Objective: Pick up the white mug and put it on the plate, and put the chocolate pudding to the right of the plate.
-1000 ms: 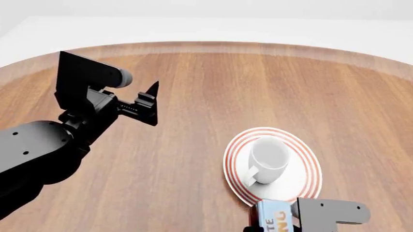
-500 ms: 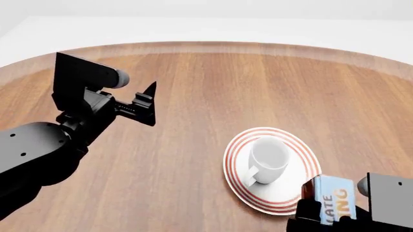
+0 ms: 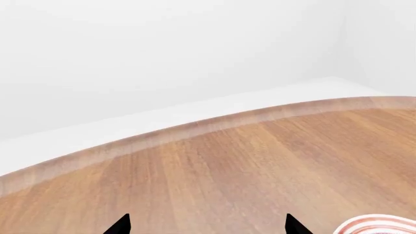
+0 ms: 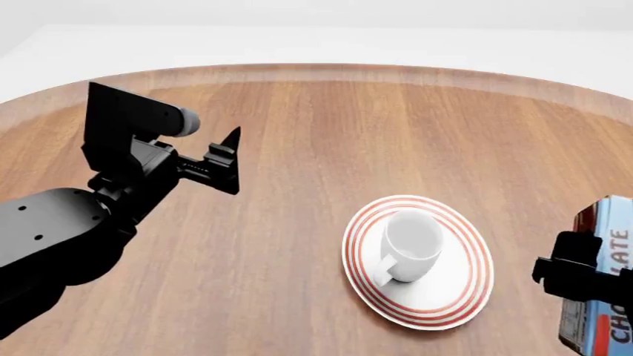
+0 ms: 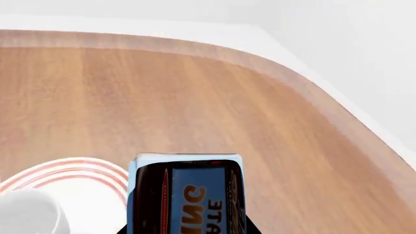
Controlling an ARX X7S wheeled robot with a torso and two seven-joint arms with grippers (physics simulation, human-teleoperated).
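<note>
The white mug (image 4: pixel 411 242) stands upright on the red-ringed plate (image 4: pixel 465 293) at the table's front middle; both show in the right wrist view, mug (image 5: pixel 29 214) and plate (image 5: pixel 78 168). My right gripper (image 4: pixel 583 285) is shut on the chocolate pudding box (image 4: pixel 605 297) and holds it to the right of the plate, at the head view's right edge. The box (image 5: pixel 185 195) fills the space between the right jaws. My left gripper (image 4: pixel 233 159) is open and empty, held above the table to the left of the plate. Its fingertips (image 3: pixel 120 225) show in the left wrist view, with a bit of plate rim (image 3: pixel 377 225) beside them.
The wooden table (image 4: pixel 316 133) ends in a straight line at the back, and its edge (image 5: pixel 312 92) runs to the right of the box. White floor lies beyond.
My right gripper has carried the pudding box from in front of the plate rightward to the plate's right side. The left arm has barely moved.
</note>
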